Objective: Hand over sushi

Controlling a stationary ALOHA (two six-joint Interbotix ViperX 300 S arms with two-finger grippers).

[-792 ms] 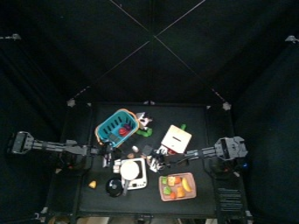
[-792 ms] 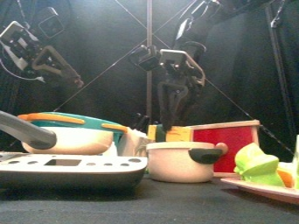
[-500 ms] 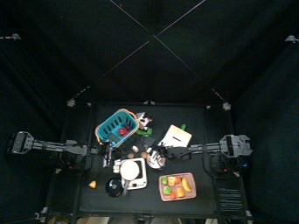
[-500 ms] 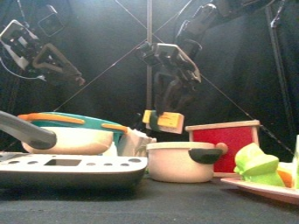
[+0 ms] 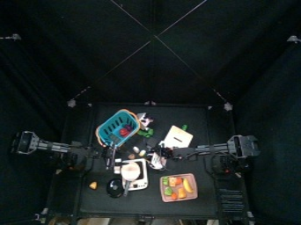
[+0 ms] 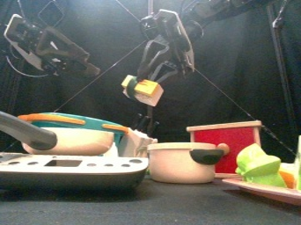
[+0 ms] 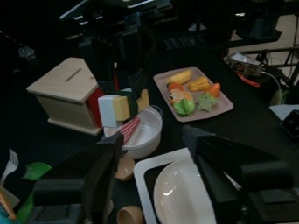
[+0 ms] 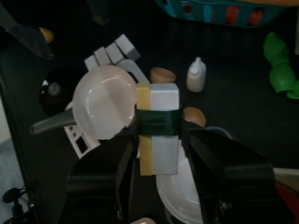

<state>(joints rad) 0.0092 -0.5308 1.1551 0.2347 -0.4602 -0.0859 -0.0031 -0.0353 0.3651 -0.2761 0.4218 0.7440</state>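
The sushi (image 6: 143, 89) is a yellow-and-white block with a dark band. It hangs high above the table, with my right gripper (image 6: 150, 81) shut on it. In the right wrist view the sushi (image 8: 156, 107) stands upright between the jaws of that gripper (image 8: 160, 144), over a white pan (image 8: 103, 101). My left gripper (image 6: 73, 58) hangs open at the upper left, apart from the sushi. In the left wrist view this gripper (image 7: 158, 156) is spread wide, and the sushi (image 7: 118, 110) shows beyond it, held by the other arm.
A white pot with a black handle (image 6: 181, 162), a red-and-wood box (image 6: 231, 138), a tray of food (image 7: 194, 88), a white frying pan, a toy stove (image 6: 70, 169) and a teal basket (image 5: 118, 127) crowd the table.
My right gripper has lifted the sushi from beside the pot, up and leftward toward the left arm. The left gripper has opened wider.
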